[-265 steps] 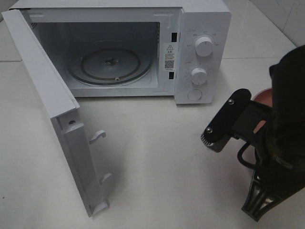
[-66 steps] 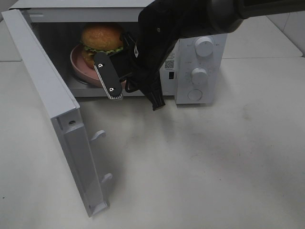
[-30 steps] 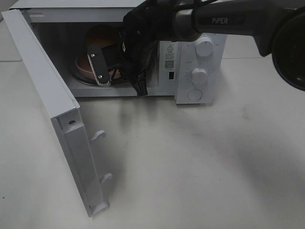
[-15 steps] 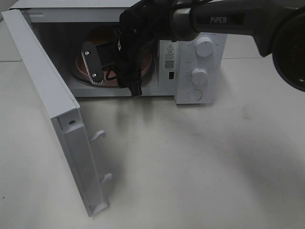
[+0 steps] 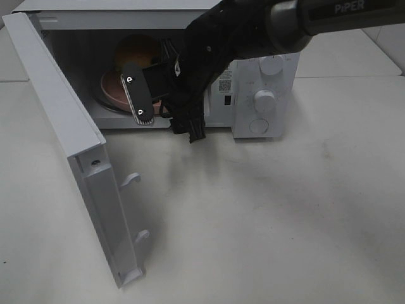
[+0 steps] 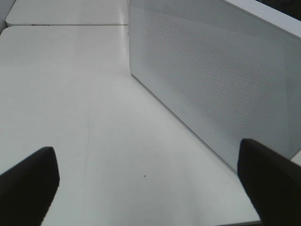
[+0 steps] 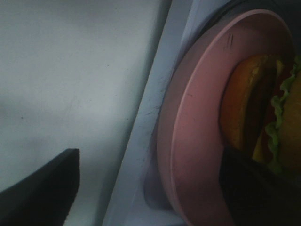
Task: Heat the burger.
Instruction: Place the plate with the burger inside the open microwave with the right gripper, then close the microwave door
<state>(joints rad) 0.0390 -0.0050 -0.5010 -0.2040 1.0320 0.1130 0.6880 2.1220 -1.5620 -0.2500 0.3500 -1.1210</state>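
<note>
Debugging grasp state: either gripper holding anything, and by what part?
Nothing held: right gripper open around the rim of the pink plate; left gripper open, empty.

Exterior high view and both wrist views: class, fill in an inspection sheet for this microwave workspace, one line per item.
Surface: white table, bare in front of the microwave.
Job's things: burger sits on the pink plate inside the microwave; door swung wide open.
Clutter: nothing seen.
Grippers: right gripper is at the oven mouth, fingers spread, nothing clamped, with the plate's rim between them; left gripper is open and empty, high over the table beside the door.
Cables: black cabling at the right gripper's mount.
Surroundings: only pale surfaces around the table; nothing else seen.
</note>
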